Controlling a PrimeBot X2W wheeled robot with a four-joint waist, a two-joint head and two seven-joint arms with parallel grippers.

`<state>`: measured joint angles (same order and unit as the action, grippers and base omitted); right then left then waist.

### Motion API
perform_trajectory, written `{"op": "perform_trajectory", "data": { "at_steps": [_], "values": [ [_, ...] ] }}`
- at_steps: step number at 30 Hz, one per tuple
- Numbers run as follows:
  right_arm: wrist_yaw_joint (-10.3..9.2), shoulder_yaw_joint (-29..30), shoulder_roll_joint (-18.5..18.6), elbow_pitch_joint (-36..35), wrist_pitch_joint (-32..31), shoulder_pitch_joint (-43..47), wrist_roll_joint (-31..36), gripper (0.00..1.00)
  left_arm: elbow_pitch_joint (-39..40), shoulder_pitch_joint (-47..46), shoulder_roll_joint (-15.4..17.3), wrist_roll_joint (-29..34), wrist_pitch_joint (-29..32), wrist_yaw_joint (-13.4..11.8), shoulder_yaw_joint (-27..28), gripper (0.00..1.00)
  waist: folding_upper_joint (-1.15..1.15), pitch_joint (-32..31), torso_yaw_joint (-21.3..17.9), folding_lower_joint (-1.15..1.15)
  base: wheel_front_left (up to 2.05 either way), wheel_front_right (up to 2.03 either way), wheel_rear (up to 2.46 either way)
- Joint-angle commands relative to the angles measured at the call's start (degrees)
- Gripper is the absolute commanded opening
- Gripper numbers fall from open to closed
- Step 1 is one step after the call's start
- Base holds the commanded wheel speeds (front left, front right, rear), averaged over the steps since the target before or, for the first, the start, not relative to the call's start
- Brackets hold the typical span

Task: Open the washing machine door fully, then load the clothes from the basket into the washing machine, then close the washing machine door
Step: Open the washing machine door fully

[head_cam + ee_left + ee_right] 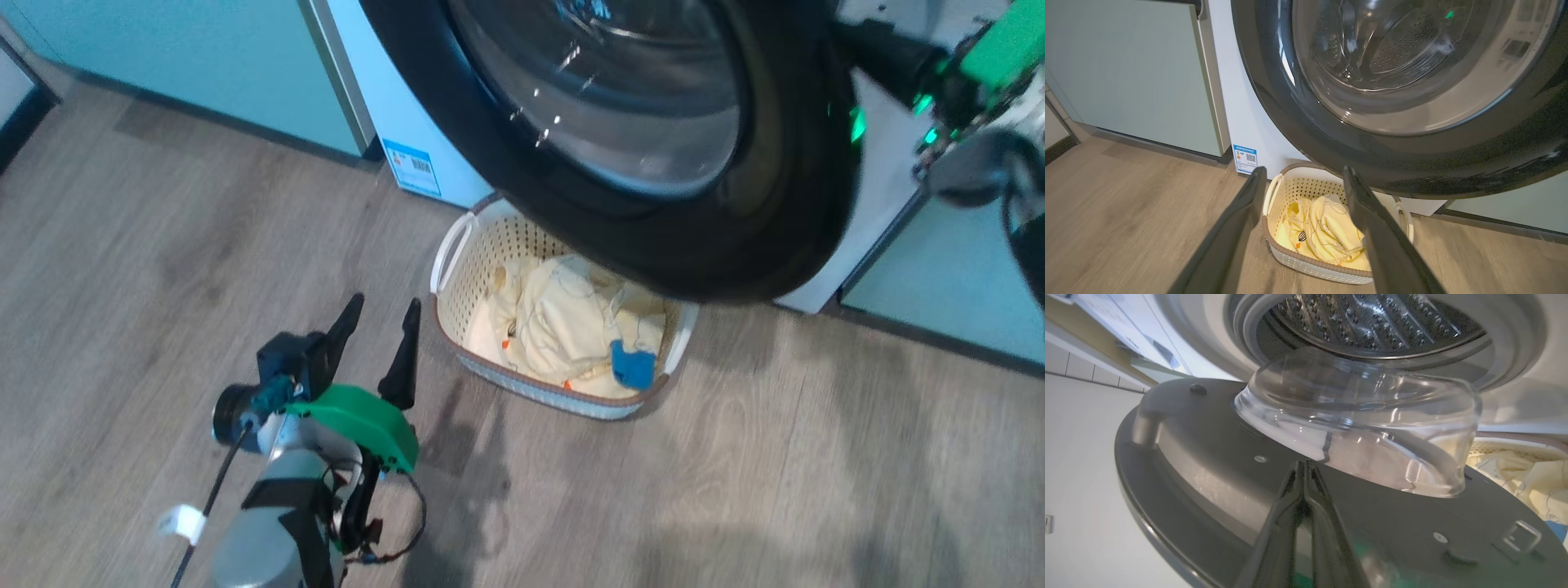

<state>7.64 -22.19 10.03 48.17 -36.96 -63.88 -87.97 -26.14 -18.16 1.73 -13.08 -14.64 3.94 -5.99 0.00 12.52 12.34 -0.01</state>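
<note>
The left gripper is held spread at lower left beside the basket; the right gripper is closed by the washer door.

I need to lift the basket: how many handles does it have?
2. The left handle is on the basket's end near the sticker; the right handle sits below the door.
</note>
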Motion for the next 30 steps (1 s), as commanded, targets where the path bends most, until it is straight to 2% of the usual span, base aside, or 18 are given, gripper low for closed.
{"op": "perform_trajectory", "data": {
  "at_steps": [1,13,22,30],
  "values": [
    [-0.15,-0.55,-2.31,-3.12,-1.54,0.83,-1.10,0.00,1.32,-0.06,1.15,1.20,-0.36,0.21,2.27,1.00,0.00,-2.11,0.17,0.01,0.00,0.00,0.00],
    [-0.15,-3.40,-4.51,-6.86,-4.64,9.37,-2.28,0.00,-0.01,2.89,1.15,3.63,-0.36,1.01,4.02,1.00,0.00,-7.85,0.47,0.01,0.00,0.00,0.00],
    [-0.15,-6.31,-6.76,-7.32,-4.26,12.75,-3.82,0.00,-0.32,3.87,1.15,4.93,-0.36,1.59,5.04,1.00,0.00,-9.76,0.71,0.01,0.00,0.00,0.00],
    [-0.15,-13.47,-7.12,-9.85,-3.30,13.82,-8.40,0.00,-0.42,3.83,1.15,5.99,-0.36,2.06,6.06,1.00,0.00,-9.58,0.35,0.01,0.00,0.00,0.00]
  ]
}}
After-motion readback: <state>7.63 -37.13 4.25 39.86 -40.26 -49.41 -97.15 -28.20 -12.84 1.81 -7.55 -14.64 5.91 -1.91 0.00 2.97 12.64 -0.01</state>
